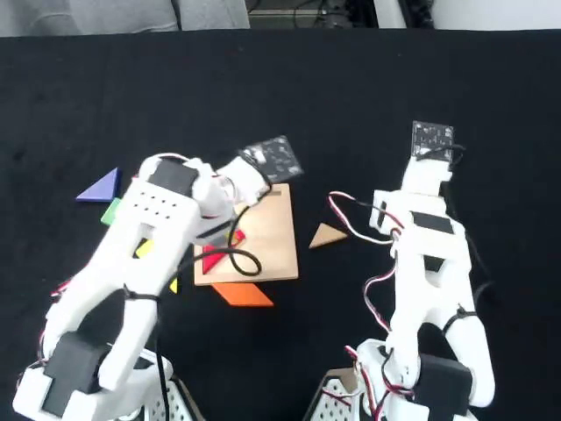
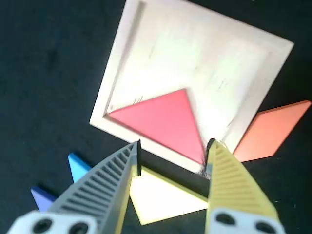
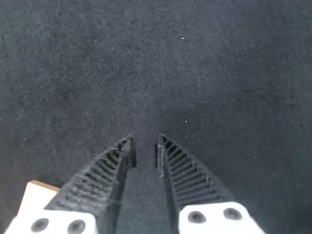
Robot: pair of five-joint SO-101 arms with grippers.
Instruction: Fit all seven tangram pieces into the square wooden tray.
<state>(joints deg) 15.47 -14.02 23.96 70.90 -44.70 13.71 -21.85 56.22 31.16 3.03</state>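
Note:
The square wooden tray [image 2: 204, 53] lies on black cloth and holds a red triangle [image 2: 165, 122] along one side. My left gripper [image 2: 174, 146] hangs open and empty above the tray's rim beside that triangle. Outside the rim lie a yellow piece [image 2: 163, 200], an orange parallelogram [image 2: 270, 129], a light blue piece [image 2: 78, 165] and a purple-blue piece [image 2: 44, 196]. In the high view the tray [image 1: 272, 241] is half covered by the left arm; a tan triangle [image 1: 327, 235] lies just right of it. My right gripper [image 3: 145, 141] hovers over bare cloth, its fingers slightly apart and empty.
A blue triangle [image 1: 101, 187] and a green piece [image 1: 110, 210] lie at the left, partly under the left arm. The right arm [image 1: 429, 237] stands right of the tan triangle. A tan corner [image 3: 34, 192] shows beside the right gripper. Black cloth stretches to the far edge.

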